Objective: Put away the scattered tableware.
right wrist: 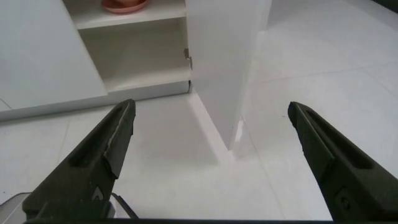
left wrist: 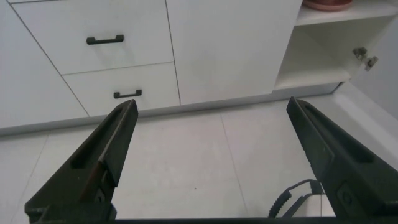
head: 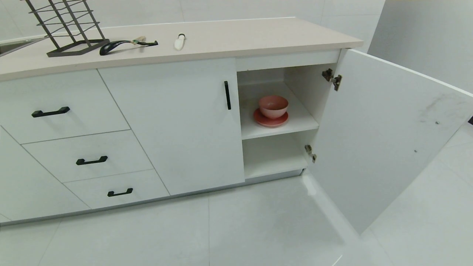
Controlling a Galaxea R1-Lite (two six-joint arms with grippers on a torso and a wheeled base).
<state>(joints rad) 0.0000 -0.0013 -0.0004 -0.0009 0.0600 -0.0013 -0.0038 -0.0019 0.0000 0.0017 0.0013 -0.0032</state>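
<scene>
A pink bowl [head: 273, 106] sits on a red plate [head: 270, 119] on the upper shelf of the open cabinet [head: 292, 127]. A black ladle [head: 122, 44] and a small white utensil [head: 179, 41] lie on the beige countertop [head: 229, 38]. My left gripper [left wrist: 211, 124] hangs open above the floor tiles, facing the drawers. My right gripper [right wrist: 211, 124] is open too, low over the floor in front of the open cabinet door [right wrist: 221, 62]. The red plate [right wrist: 124, 5] shows on the shelf in the right wrist view. Neither gripper holds anything.
The cabinet door [head: 384, 136] stands swung wide to the right. A black wire rack [head: 68, 26] stands at the counter's back left beside a sink [head: 14, 45]. Three drawers [head: 88, 159] with black handles are on the left. The lower shelf [head: 273, 160] is bare.
</scene>
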